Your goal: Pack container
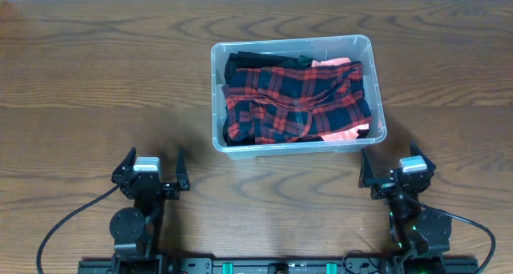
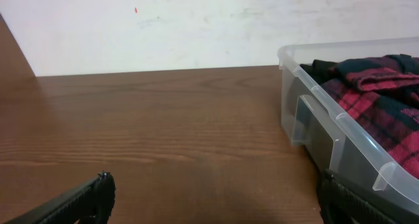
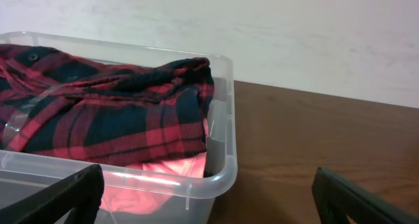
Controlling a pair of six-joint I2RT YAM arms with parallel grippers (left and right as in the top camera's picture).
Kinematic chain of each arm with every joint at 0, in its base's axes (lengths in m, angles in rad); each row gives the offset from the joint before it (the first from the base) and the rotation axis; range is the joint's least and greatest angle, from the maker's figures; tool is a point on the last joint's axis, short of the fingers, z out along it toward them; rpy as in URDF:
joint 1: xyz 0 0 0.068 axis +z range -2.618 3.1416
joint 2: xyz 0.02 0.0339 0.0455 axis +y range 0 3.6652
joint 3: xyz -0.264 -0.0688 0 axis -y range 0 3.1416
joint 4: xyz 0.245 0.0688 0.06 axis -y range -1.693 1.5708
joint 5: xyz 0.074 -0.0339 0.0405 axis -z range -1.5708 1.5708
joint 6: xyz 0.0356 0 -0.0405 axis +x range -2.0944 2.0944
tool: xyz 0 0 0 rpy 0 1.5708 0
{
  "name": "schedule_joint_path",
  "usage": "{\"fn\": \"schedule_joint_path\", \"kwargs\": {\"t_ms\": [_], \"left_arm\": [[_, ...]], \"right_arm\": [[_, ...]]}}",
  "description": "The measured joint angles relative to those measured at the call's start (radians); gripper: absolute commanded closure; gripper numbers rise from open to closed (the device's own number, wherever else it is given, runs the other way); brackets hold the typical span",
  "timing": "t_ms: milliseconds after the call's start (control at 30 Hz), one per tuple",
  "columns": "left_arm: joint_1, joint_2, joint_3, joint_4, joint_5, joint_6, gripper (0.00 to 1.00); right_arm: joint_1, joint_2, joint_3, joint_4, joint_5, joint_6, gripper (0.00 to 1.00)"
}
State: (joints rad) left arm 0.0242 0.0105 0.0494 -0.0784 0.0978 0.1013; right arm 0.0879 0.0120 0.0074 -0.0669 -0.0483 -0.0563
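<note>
One container (image 1: 296,149), clear plastic, stands on the tabletop (image 1: 96,82), filled close to its rim with a red-and-black plaid shirt (image 1: 292,98) lying over black cloth (image 1: 240,62) and a coral-pink piece (image 1: 345,135). Two claws, both mine, both spread wide and empty: my left claw (image 1: 155,159) sits apart from the container, off its near-left corner, and my right claw (image 1: 391,160) sits just off its near-right corner.
</note>
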Motion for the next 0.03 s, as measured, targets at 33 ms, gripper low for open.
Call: {"fn": "schedule_joint_path", "kwargs": {"t_ms": [33], "left_arm": [[0.0, 0.0, 0.0, 0.0, 0.0, 0.0, 0.02]], "right_arm": [[0.0, 0.0, 0.0, 0.0, 0.0, 0.0, 0.01]]}}
